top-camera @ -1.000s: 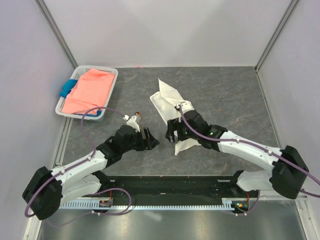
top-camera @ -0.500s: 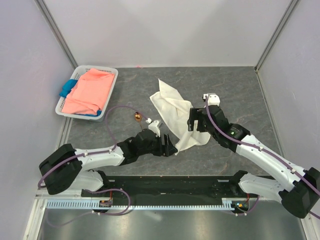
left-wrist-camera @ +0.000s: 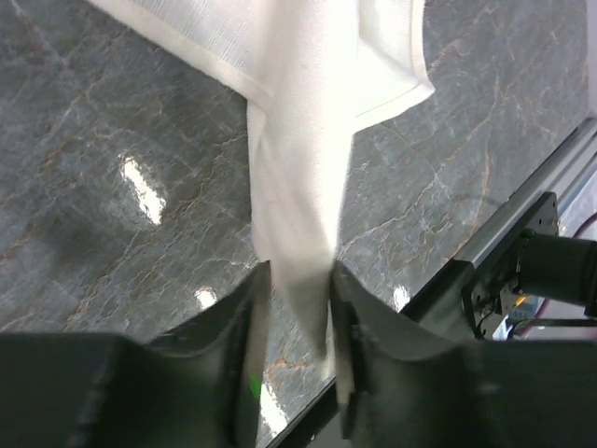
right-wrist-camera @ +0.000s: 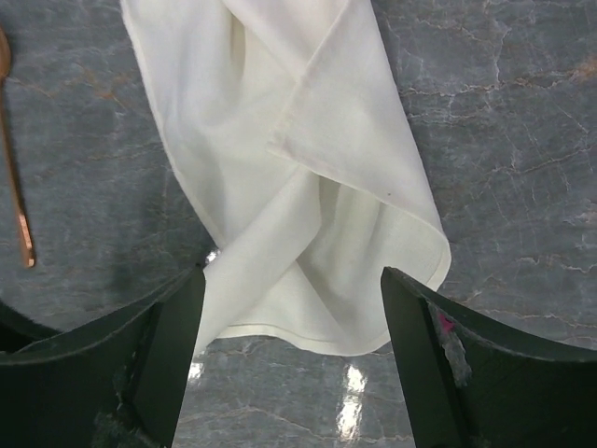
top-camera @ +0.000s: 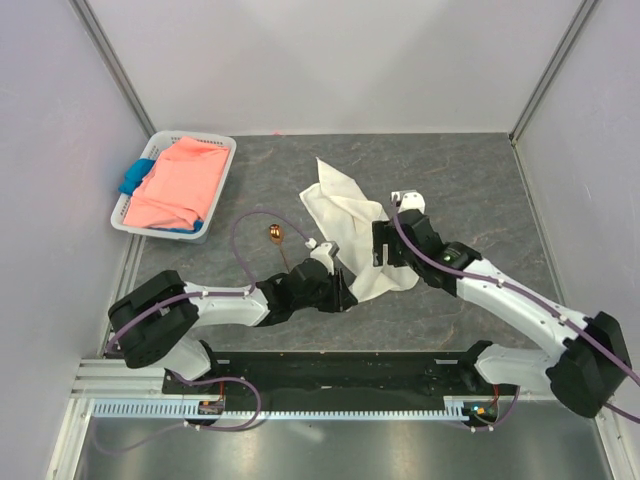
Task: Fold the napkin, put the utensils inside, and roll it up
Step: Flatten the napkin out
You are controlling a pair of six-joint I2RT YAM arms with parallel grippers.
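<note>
The napkin point(top-camera: 340, 205) lies mid-desk as a rumpled, off-white strip, not spread flat. Its long axis runs from a far corner down toward the arms' side, leaning slightly to the right, and the hemmed edges are folded over one another into a loose twist at the near end. That near end is where the coming move turns. In the left wrist view a narrow tail of the cloth passes straight between the fingers point(left-wrist-camera: 250, 322) of the left gripper point(top-camera: 340, 293), which is still closing on it, not yet pinching it. The right gripper point(top-camera: 383, 245) hovers just above the near-right part of the napkin with its jaws spread wide and nothing between them. Its own camera shows the folded corner directly below. Both arms are at the cloth, but neither has hold of it yet. To my eye the cloth needs drawing out along its length and opening before any fold can be made. The spoon point(top-camera: 282, 245) rests on the grey marbled desk point(top-camera: 460, 180) just left of the napkin, apart from it, bowl at the far end. Well off at the far left stands a white basket point(top-camera: 225, 150) holding a salmon-pink cloth point(top-camera: 180, 185) and a blue cloth point(top-camera: 132, 180).
</note>
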